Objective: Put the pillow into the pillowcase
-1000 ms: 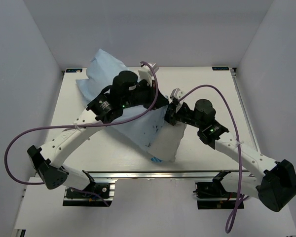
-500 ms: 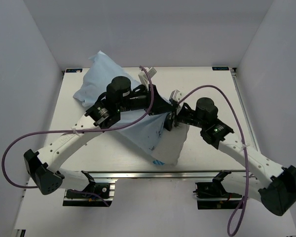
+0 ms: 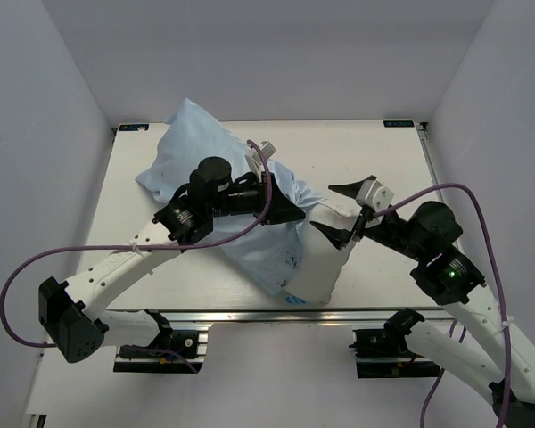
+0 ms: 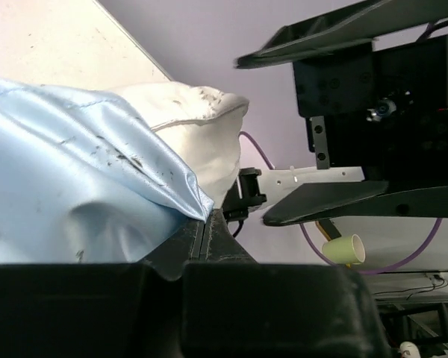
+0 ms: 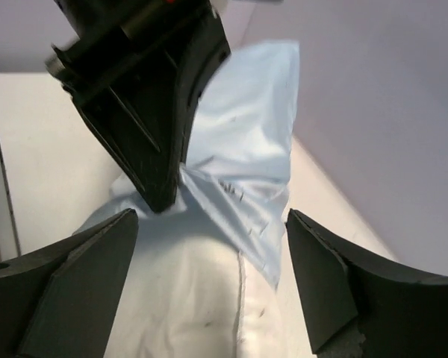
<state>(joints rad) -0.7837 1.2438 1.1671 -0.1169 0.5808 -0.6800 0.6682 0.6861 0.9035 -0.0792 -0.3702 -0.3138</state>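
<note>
We see the pillow [image 3: 328, 260] lying near the front middle of the table [image 3: 388, 152], most of it already covered by the pillowcase [image 3: 201, 147]. Only its near end shows, a plump white stretch sticking out of the blue cloth towards the front edge. The far end of the pillowcase rises in a puffed, pointed corner near the back left of the table.

The left gripper [image 3: 296, 210] reaches in from the left over the blue cloth, and its jaws are together, pinching the open hem of the pillowcase. From the left wrist we see that hem drawn to a point right where the black fingers meet, with the white seam of the pillow just behind it. From the right wrist the same pinch shows as a fold of blue cloth pulled up off the pillow at the tip of the left gripper.

The right gripper [image 3: 325, 207] comes in from the right, its fingers spread wide with nothing between them. It hovers just beside the pillow's bare end, facing the left gripper, one finger high and one low in the top view. From its own camera we see the two fingers [image 5: 75, 287] on either side of the white pillow (whether either touches the cloth we cannot tell).

A small paper cup [image 4: 344, 250] shows in the background of the left wrist view.
</note>
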